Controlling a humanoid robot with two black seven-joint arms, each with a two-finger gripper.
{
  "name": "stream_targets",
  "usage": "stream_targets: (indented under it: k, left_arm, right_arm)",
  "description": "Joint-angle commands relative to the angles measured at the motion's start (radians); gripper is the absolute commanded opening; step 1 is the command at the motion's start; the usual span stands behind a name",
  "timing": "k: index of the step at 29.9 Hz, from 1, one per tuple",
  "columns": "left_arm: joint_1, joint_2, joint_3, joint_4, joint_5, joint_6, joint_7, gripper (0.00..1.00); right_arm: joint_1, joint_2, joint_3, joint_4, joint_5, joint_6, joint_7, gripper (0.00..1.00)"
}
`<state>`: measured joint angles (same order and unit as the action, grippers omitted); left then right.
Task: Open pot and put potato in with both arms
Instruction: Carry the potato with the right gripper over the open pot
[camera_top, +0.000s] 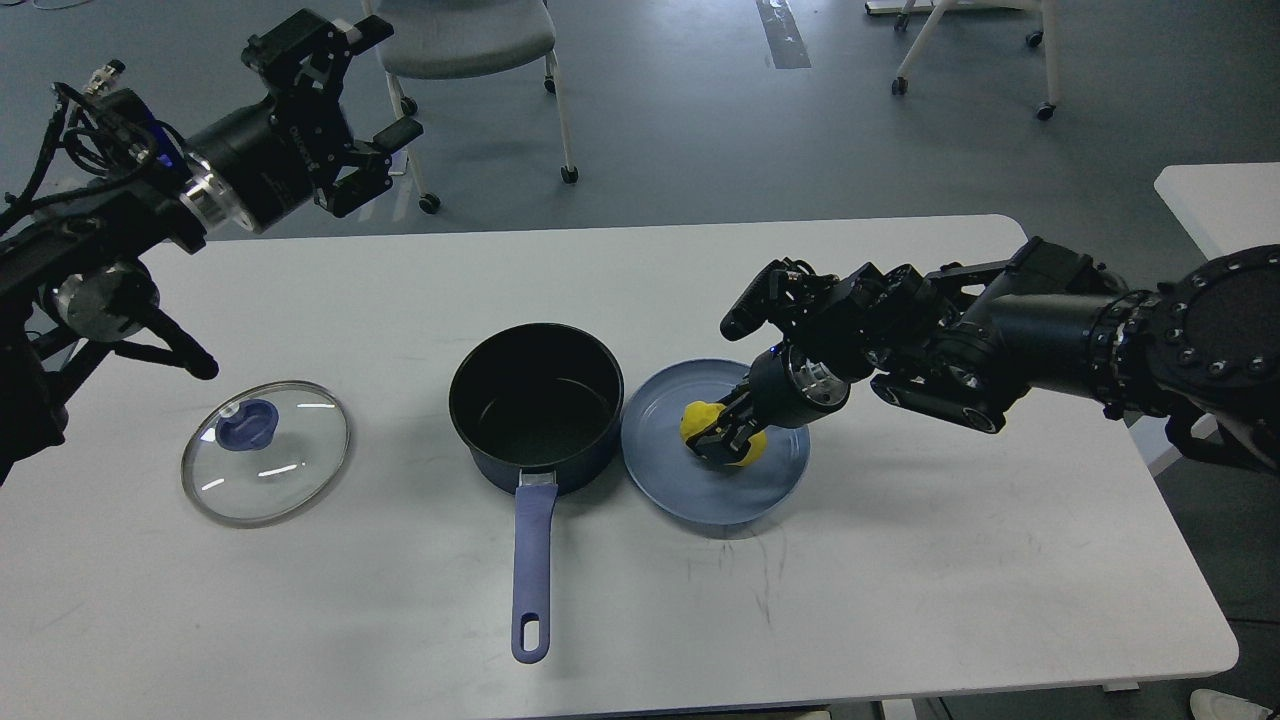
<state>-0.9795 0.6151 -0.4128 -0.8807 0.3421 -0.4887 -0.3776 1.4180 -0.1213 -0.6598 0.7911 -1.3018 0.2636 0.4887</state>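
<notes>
The dark navy pot (535, 405) stands open in the middle of the white table, its black inside empty and its long periwinkle handle (532, 560) pointing toward me. Its glass lid (265, 465) with the blue knob lies flat on the table to the left. The yellow potato (700, 420) sits on the flat blue plate (700, 490) right of the pot. My right gripper (722, 438) reaches down onto the plate with its fingers closed around the potato. My left gripper (365, 100) is raised high at the far left, fingers spread, empty.
The white table (900, 560) ends close behind the pot and at the right. A grey chair (470, 40) stands behind the table near my left gripper. More chair legs on castors (1040, 100) and a second white table (1220, 200) are at the far right.
</notes>
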Motion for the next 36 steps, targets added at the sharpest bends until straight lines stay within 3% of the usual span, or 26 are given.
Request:
stream_targets:
  k: [1, 7, 13, 21, 33, 36]
  left_arm:
    - [-0.004, 0.003, -0.001, -0.001, 0.000, 0.000, 0.000, 0.98]
    - [-0.004, 0.005, -0.001, -0.001, 0.000, 0.000, 0.002, 0.98]
    - [-0.004, 0.003, -0.003, -0.004, 0.000, 0.000, 0.002, 0.98]
    - [-0.004, 0.005, -0.011, -0.004, -0.002, 0.000, 0.002, 0.98]
    - [-0.001, 0.005, -0.011, -0.004, -0.002, 0.000, 0.000, 0.98]
    - [-0.001, 0.003, -0.011, -0.004, -0.002, 0.000, 0.000, 0.98]
  right_arm:
    - [0.082, -0.057, 0.022, 0.071, 0.007, 0.000, 0.000, 0.06]
    - [0.156, -0.074, 0.123, 0.112, 0.056, 0.002, 0.000, 0.06]
    - [0.147, 0.023, 0.131, 0.092, 0.214, -0.003, 0.000, 0.07]
    - [0.067, 0.118, 0.134, 0.050, 0.300, -0.072, 0.000, 0.10]
    - [-0.017, 0.121, 0.144, -0.004, 0.391, -0.173, 0.000, 0.13]
    - [-0.033, 0.121, 0.144, -0.018, 0.391, -0.190, 0.000, 0.23]
